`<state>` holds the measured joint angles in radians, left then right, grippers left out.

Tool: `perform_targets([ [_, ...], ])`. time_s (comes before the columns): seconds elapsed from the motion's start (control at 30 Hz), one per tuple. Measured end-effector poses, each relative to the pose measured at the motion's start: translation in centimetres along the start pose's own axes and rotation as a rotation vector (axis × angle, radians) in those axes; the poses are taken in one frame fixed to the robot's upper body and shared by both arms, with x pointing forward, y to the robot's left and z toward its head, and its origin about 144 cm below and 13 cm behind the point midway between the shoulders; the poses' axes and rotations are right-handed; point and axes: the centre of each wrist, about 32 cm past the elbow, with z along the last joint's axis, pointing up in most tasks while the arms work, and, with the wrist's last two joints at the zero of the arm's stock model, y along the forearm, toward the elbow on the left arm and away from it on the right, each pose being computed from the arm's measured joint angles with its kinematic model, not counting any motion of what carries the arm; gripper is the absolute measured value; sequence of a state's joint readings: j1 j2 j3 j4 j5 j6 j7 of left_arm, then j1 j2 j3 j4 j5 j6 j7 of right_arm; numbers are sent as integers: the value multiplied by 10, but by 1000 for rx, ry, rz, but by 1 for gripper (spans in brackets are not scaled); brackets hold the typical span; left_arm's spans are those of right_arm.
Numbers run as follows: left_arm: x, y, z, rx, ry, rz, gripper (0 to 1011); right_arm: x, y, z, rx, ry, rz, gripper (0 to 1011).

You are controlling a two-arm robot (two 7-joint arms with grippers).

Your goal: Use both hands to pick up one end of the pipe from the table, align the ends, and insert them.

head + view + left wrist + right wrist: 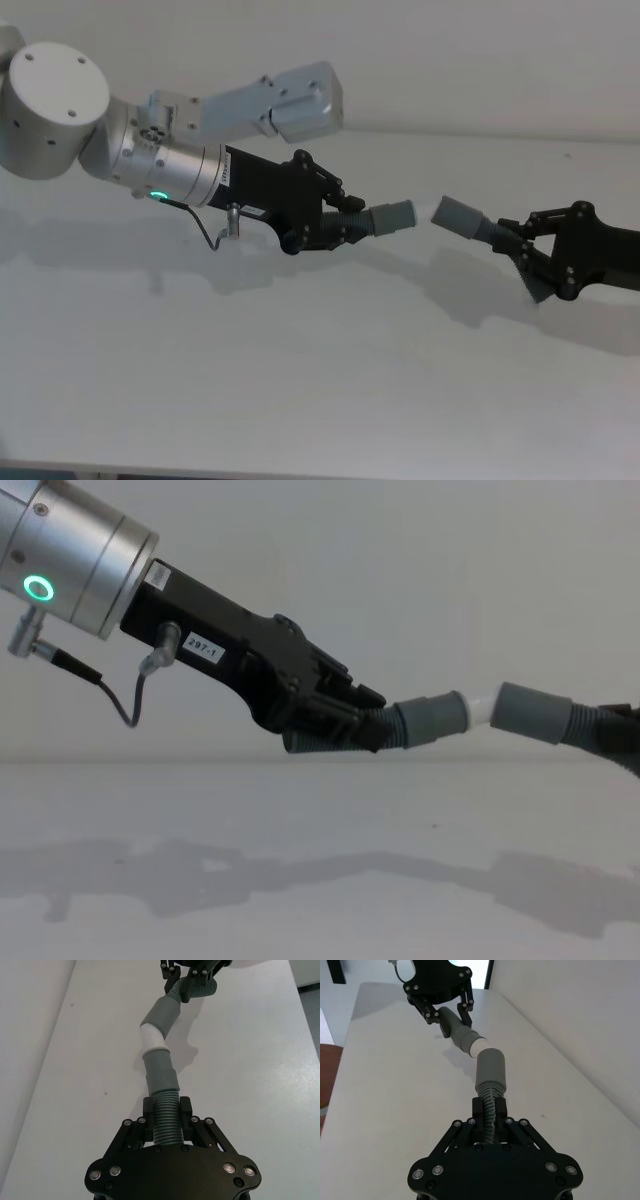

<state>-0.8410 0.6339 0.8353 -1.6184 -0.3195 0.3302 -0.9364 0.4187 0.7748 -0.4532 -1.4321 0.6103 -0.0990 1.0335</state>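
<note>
Both pipe pieces are held in the air above the white table [300, 380]. My left gripper [335, 222] is shut on the ribbed hose of the narrower piece [167, 1120], whose grey cuff [395, 216] ends in a white tip [483, 706]. My right gripper [525, 250] is shut on the ribbed hose of the other piece [490, 1110], which carries the wider socket cuff [460, 215]. The white tip [151, 1037] meets the mouth of the socket [162, 1012] at a slight angle. How far it sits inside is hidden.
A pale grey wall [480, 60] rises behind the table. The left arm's silver body with its green ring light [40, 588] hangs over the table's left part. Only the arms' shadows lie on the surface below the pipes.
</note>
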Motion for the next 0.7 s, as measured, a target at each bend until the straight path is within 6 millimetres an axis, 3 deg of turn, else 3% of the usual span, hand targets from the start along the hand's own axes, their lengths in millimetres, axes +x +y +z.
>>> perform_targets([
  [0.7, -3, 0, 6, 1, -23, -31, 299, 1, -3, -1, 25, -26, 59, 143],
])
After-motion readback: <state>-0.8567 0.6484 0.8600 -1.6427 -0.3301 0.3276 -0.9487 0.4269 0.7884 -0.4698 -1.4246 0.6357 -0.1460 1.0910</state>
